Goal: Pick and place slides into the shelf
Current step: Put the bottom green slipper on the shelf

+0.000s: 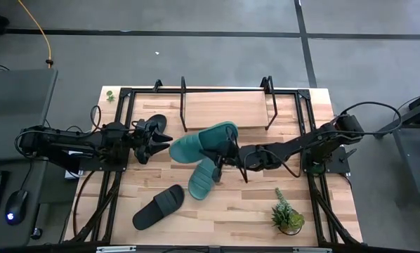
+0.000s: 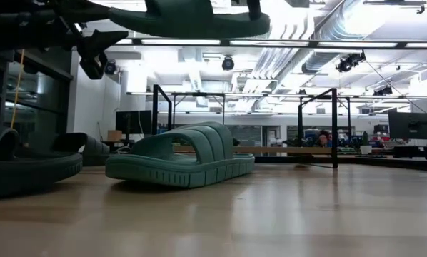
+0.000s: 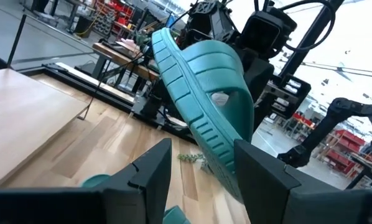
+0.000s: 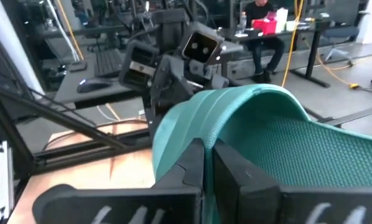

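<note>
The raised teal slide [image 1: 203,143] hangs in the air over the middle of the table [image 1: 252,211], its long axis running roughly left to right with a slight slant, one end toward the left gripper [image 1: 159,143] and the other toward the right arm. In the low view it shows sole-down near the top of the picture, well above the board. The right gripper [image 1: 232,150] is clamped tight on the edge of this slide's strap; in the right wrist view its two fingers [image 4: 195,163] press together on the teal rim. The left gripper sits just beside the slide's left end with its fingers [image 3: 153,168] partly spread, one on each side of the sole edge; I cannot tell whether they touch it.

A second teal slide [image 1: 204,178] lies flat on the table just below the raised one, its long axis slanted. One black slide [image 1: 159,206] lies nearer the front edge, slanted too. Another black slide [image 1: 149,125] lies beside the left arm, near the shelf's left post. The shelf [image 1: 224,107] stands at the far side of the table, its board bare. A potted plant [image 1: 288,217] stands at the front right.
</note>
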